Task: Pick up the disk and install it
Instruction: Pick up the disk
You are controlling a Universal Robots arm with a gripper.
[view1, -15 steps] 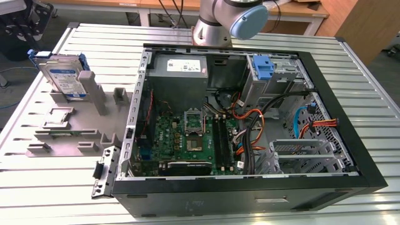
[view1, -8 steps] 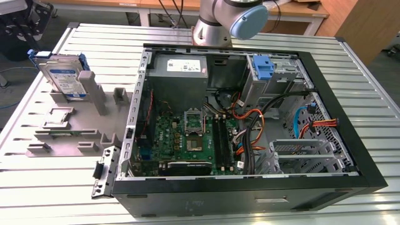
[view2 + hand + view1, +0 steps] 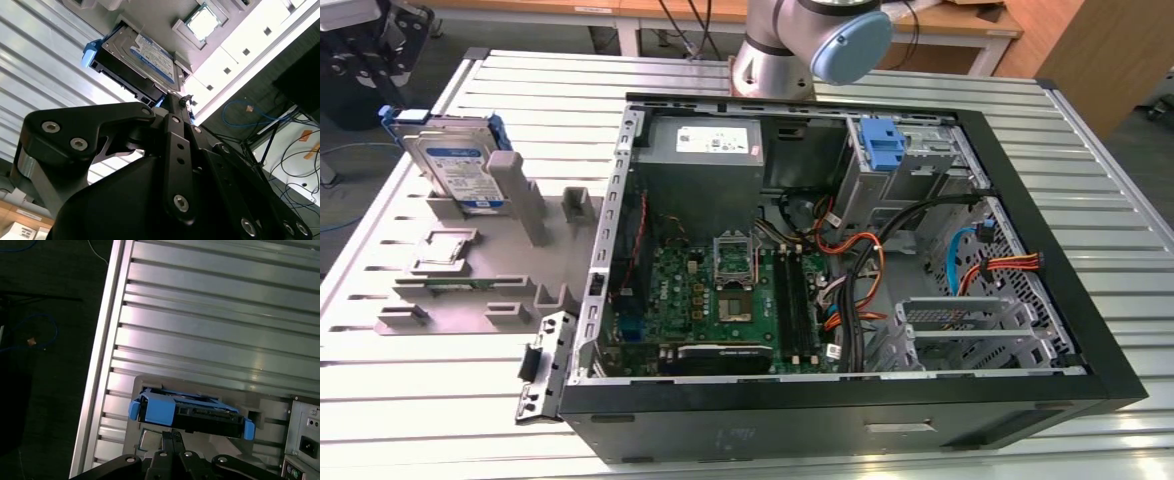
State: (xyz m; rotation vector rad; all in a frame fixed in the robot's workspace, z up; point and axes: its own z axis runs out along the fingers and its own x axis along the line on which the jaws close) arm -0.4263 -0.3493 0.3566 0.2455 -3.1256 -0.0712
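The disk (image 3: 460, 165), a silver drive with a white-and-blue label in a blue bracket, stands on edge in a grey holder (image 3: 467, 290) on the table, at the exterior view's left. The first wrist view looks at it edge-on, the second at its labelled face at a slant: the disk (image 3: 145, 55) and the disk (image 3: 195, 412) each lie just beyond my fingertips. My black gripper (image 3: 172, 436) hangs a short way off the disk, apart from it, its two fingers pressed together with nothing between them. In the second wrist view the gripper (image 3: 175, 97) points at the disk's near edge.
An open computer case (image 3: 1067, 330) lies on the slatted metal table (image 3: 494, 420), with a grey power supply (image 3: 704, 140) and a metal cage with a tall blue latch (image 3: 883, 145) at its far side. The arm's base (image 3: 807, 40) stands behind the case. Cables cross the case's right half.
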